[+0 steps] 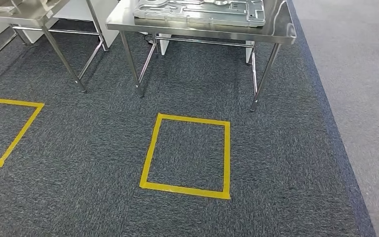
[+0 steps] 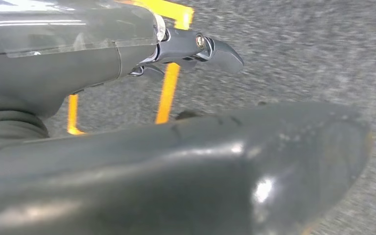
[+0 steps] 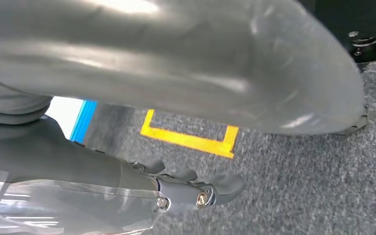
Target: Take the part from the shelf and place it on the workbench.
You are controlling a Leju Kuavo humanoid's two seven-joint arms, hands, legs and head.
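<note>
A flat grey metal part with cut-outs lies on the steel workbench at the top of the head view. My left hand hangs over the carpet, its dark fingers stretched out and apart from the thick thumb, with nothing in it. My right hand hangs the same way, fingers extended away from the thumb, and holds nothing.
A yellow tape square marks the dark carpet in front of the workbench. Another yellow square lies to the left, before a second steel table. Lighter grey floor runs along the right.
</note>
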